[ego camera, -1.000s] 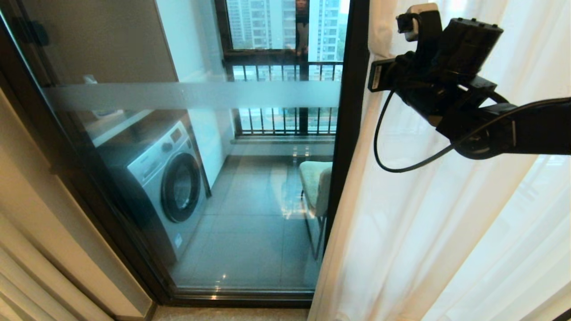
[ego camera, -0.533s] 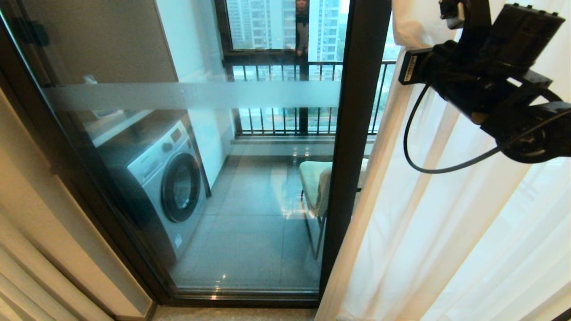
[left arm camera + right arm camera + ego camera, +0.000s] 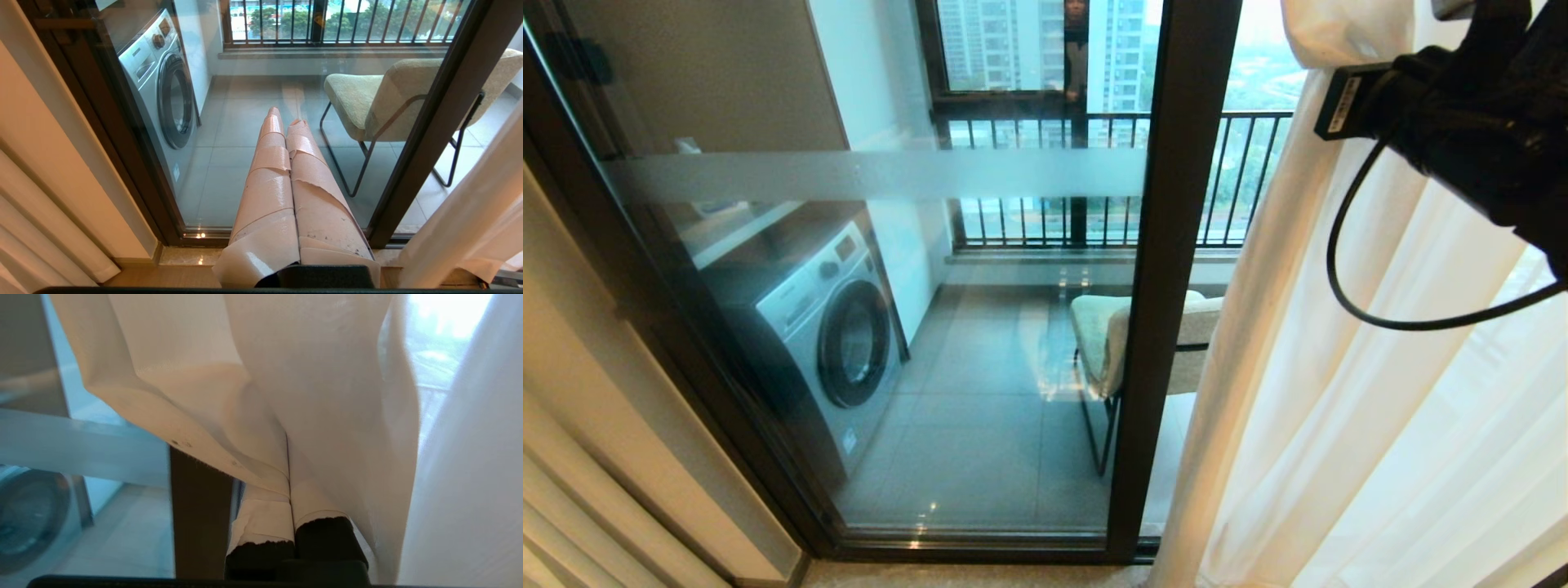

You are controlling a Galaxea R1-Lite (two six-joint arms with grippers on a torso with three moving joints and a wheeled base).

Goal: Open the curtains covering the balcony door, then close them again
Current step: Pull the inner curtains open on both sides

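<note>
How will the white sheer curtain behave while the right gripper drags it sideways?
Likely floppy: the sheer curtain bunches into folds at the right gripper. Probably light, since daylight shows through it. It may slip, as only a thin edge sits between the shut fingers.

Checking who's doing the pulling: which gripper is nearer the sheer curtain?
Right. The right gripper is shut on the sheer curtain; the left gripper points at the balcony door, away from it.

Head cam looks down at balcony door [image 3: 890, 327]; wrists closer, same door.

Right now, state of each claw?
Left claw: closed, empty, parked facing the glass balcony door.
Right claw: closed on the thin white sheer curtain.
</note>
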